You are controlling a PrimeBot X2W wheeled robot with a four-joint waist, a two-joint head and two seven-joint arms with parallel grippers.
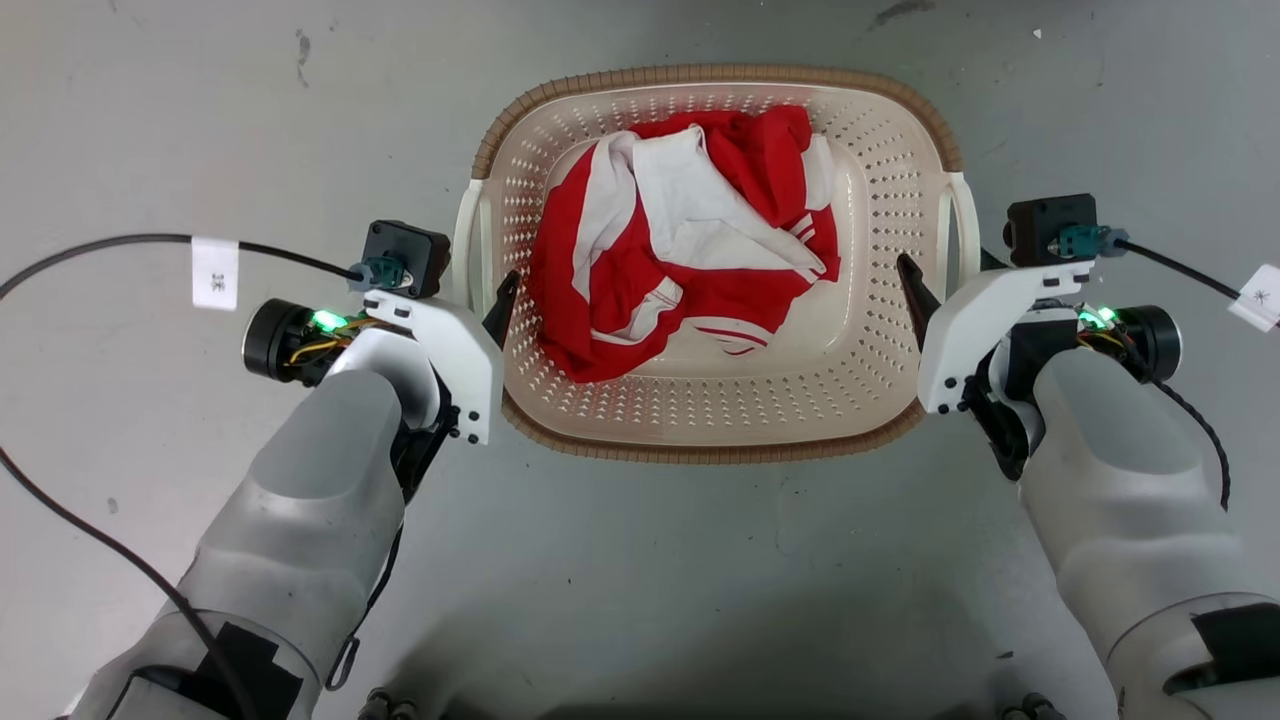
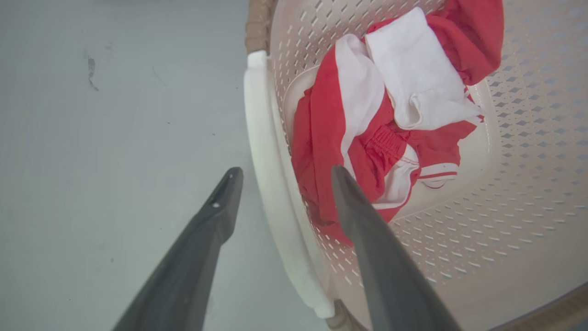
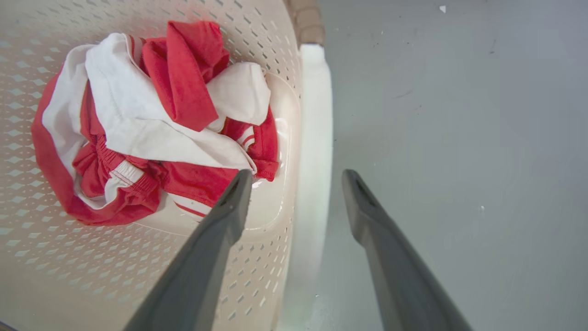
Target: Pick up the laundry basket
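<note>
Cream perforated plastic laundry basket (image 1: 720, 75) with brown woven-look rim sits on the grey floor (image 1: 640, 580) between both arms, a crumpled red-and-white garment (image 1: 690, 240) inside. We note the left gripper (image 2: 285, 171) spread wide, straddling the white left handle (image 2: 271, 184): one finger outside, one over the basket's inner wall. The right gripper (image 3: 297, 174) is spread likewise astride the white right handle (image 3: 314, 138). Contact with either handle we cannot tell. From the head, white wrist housings (image 1: 455, 350) hide each outer finger; the basket's underside is hidden.
</note>
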